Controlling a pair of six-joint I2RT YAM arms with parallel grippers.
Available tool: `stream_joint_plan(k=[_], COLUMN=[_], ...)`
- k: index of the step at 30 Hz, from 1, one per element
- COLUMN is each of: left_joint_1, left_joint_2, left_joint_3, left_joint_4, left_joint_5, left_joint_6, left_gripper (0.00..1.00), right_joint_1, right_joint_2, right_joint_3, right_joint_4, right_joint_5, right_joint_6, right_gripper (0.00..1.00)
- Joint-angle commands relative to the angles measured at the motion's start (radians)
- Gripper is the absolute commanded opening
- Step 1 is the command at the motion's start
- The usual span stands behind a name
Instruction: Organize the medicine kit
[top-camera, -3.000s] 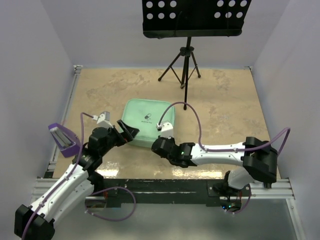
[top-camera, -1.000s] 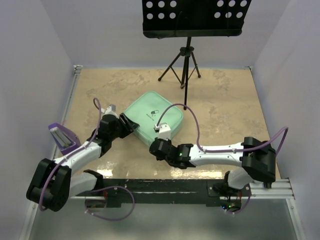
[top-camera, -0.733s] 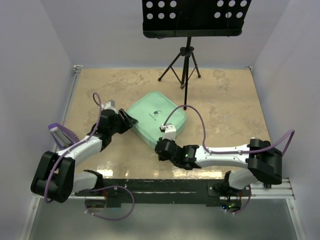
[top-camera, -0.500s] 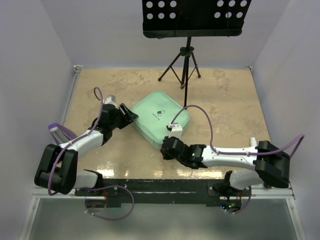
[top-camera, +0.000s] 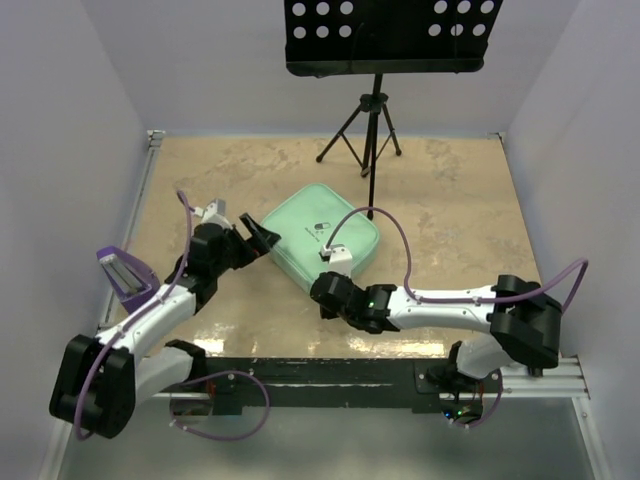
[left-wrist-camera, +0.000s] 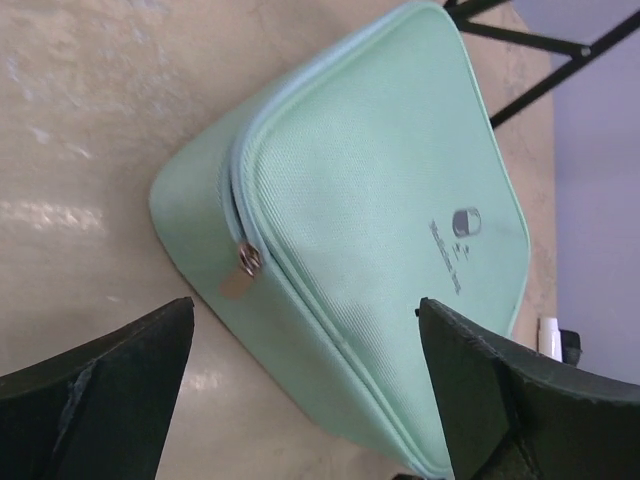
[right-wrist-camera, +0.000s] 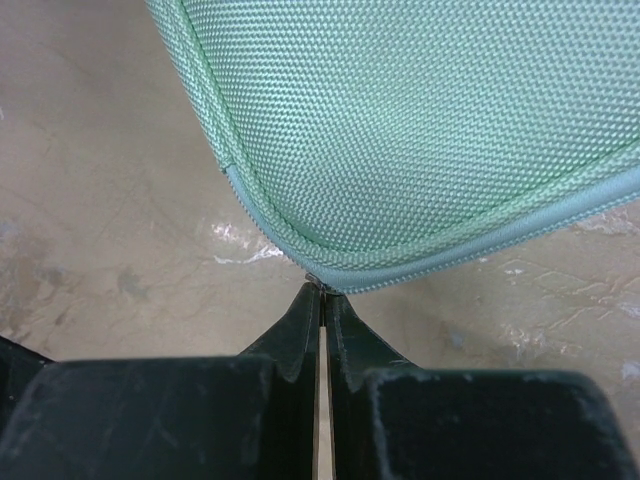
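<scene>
Well, your medicine kit (top-camera: 322, 238) lay zipped closed near the middle of the table (top-camera: 450, 200), turned cornerwise. Your left gripper (left-wrist-camera: 305, 308) stood spread before its zipper pull (left-wrist-camera: 240, 272); your right gripper (right-wrist-camera: 321, 290) was pressed together against the near seam. It looked like soft, light woven fabric, likely to slide; that pull seemed the best hold.

Black music stand (top-camera: 390, 35) on tripod (top-camera: 362, 135), far side of beige table (top-camera: 460, 220); purple holder (top-camera: 127, 277) at left edge, contents unclear.

Med kit (left-wrist-camera: 370, 200) logo txt (left-wrist-camera: 446, 256) unreadable
</scene>
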Motion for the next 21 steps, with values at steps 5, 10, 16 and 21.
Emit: stream_joint_plan(k=[5,10,16,21], left_joint_1=[-0.248,-0.296,-0.302,-0.302], left_joint_2=[-0.076,-0.01,0.117,0.154], left_joint_3=[-0.049,-0.064,-0.061,-0.041], left_joint_4=[0.011,0.044,0.115,0.136], left_joint_5=[-0.068,-0.103,-0.085,-0.105], left_joint_6=[-0.19,-0.21,-0.178,-0.13], left_gripper=[1.0,1.0,0.89,0.65], right_joint_1=[0.001,0.002,0.015,0.031], right_joint_2=[0.064,0.069,0.087,0.109], right_joint_3=[0.068,0.077,0.091,0.118], right_joint_4=[-0.067,-0.059,-0.059,-0.056], right_joint_5=[0.026,0.023,0.027,0.026], right_joint_6=[-0.064,-0.073,-0.09,-0.104], right_gripper=[0.0,0.0,0.0,0.0])
